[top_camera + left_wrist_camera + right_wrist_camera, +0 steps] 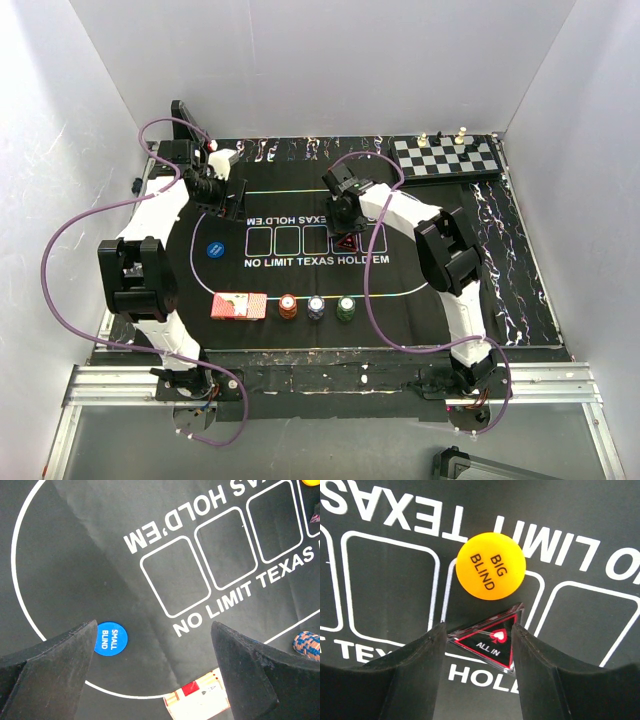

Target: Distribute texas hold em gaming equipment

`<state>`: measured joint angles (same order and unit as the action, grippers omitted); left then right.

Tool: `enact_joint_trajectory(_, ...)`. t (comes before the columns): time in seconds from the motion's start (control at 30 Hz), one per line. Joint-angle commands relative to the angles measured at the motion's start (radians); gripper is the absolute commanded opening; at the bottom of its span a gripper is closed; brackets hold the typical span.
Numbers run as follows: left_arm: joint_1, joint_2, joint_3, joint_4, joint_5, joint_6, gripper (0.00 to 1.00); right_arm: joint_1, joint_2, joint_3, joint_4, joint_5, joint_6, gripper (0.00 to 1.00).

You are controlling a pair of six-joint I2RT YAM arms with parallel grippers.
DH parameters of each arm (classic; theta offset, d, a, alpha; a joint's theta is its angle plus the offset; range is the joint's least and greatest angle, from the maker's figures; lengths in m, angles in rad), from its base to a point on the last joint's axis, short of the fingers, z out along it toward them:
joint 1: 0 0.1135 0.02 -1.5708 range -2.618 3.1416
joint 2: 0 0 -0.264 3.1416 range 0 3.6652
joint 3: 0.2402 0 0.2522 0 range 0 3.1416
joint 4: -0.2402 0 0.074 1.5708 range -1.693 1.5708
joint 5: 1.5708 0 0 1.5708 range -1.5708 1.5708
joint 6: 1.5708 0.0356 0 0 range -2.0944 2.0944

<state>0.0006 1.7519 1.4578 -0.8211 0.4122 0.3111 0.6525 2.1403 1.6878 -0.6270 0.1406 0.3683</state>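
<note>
End effector (479, 630) astride marker (487, 644), disc (491, 566) beyond

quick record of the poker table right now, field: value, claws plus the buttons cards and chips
left claw: open, holding nothing, above the mat near the small blind disc
right claw: jaws either side of the all in marker; grip unclear
big blind disc: flat on the mat, right next to the marker
cards: near edge of the mat, left of the chips
chips: three stacks in a row, red, blue, green
chessboard: far right corner, partly on the mat
</note>
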Motion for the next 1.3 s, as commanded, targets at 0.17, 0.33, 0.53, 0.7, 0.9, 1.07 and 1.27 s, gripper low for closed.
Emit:
enact_joint_trajectory(0.17, -0.002, -0.092, 0.001, -0.001, 0.022, -0.026, 0.98, 0.022, -0.086, -0.095, -0.08, 0.246, -0.022, 0.58)
enact_joint_trajectory(0.33, -0.002, -0.097, 0.004, -0.009, 0.023, -0.021, 0.98, 0.022, -0.138, -0.177, -0.105, 0.301, -0.005, 0.56)
enact_joint_trajectory(0.53, -0.002, -0.104, 0.01, -0.015, 0.023, -0.009, 0.98, -0.025, -0.207, -0.284, -0.155, 0.34, 0.069, 0.51)
enact_joint_trajectory(0.7, -0.002, -0.104, 0.006, -0.016, 0.031, -0.004, 0.98, -0.062, -0.298, -0.361, -0.106, 0.306, 0.077, 0.5)
enact_joint_trajectory(0.9, -0.002, -0.124, -0.005, -0.021, 0.033, -0.003, 0.98, -0.056, -0.336, -0.242, -0.051, 0.157, 0.005, 0.63)
enact_joint_trajectory(1.07, -0.002, -0.131, -0.007, -0.018, 0.019, 0.003, 0.98, -0.042, -0.266, -0.146, -0.005, 0.056, -0.075, 0.68)
enact_joint_trajectory(1.27, -0.002, -0.123, 0.009, -0.033, 0.03, -0.001, 0.98, -0.042, -0.154, -0.073, 0.021, -0.032, -0.161, 0.68)
